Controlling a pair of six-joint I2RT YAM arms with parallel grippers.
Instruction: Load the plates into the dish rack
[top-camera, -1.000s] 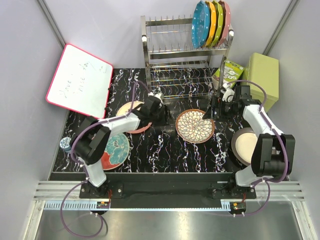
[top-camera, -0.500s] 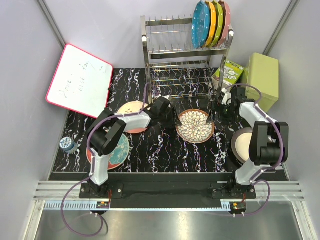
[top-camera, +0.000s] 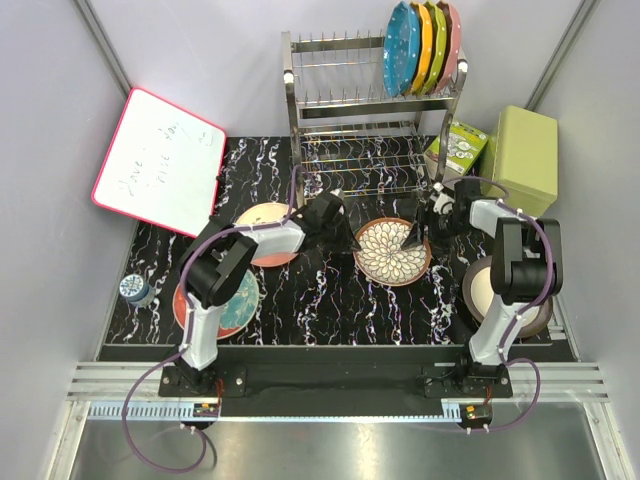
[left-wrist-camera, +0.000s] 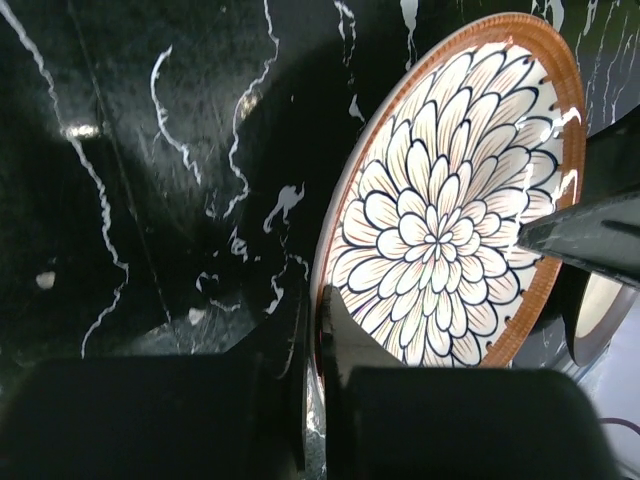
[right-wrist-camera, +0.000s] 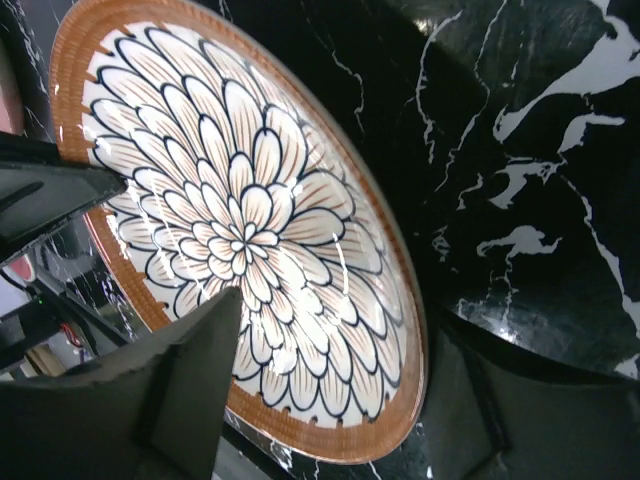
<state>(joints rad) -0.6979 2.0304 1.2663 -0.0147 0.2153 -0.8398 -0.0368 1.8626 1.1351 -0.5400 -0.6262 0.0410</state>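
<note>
Black marbled worktop (top-camera: 330, 295) carried the floral plate (top-camera: 392, 256) just in front of the dish rack (top-camera: 345, 130). The left gripper (left-wrist-camera: 318, 345) was pinched nearly closed on the plate's left rim. The right gripper (top-camera: 412, 237) stood wide, astride the opposite rim, gripping nothing. Both arms were equally near.

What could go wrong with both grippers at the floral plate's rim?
The left gripper pinches only the thin rim of the glossy floral plate, so it may slip or pivot when lifted. The right gripper straddles the opposite rim with its jaws apart; uneven pulling could twist the plate free. The dish rack stands close behind, so a swinging plate might strike its posts.
</note>
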